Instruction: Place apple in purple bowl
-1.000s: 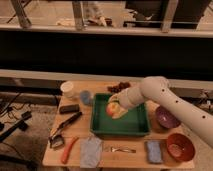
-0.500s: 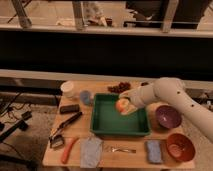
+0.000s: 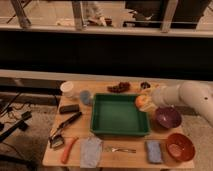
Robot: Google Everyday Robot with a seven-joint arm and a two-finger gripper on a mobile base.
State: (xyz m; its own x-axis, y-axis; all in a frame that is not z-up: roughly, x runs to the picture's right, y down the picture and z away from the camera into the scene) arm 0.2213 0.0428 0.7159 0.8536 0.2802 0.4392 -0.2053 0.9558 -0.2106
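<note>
Gripper [image 3: 148,101] closed on the apple [image 3: 142,102], up over the right rim of the green tray [image 3: 119,131]. Apple round, so no long side and no way it points. Purple bowl [image 3: 168,118] near the right edge of the bench [image 3: 130,156], just right of the tray and lower right of the apple. Red bowl [image 3: 179,146] by the front right corner. Carrot [image 3: 68,149] near the front left corner, lying slanted. Fork [image 3: 120,149] along the front edge.
</note>
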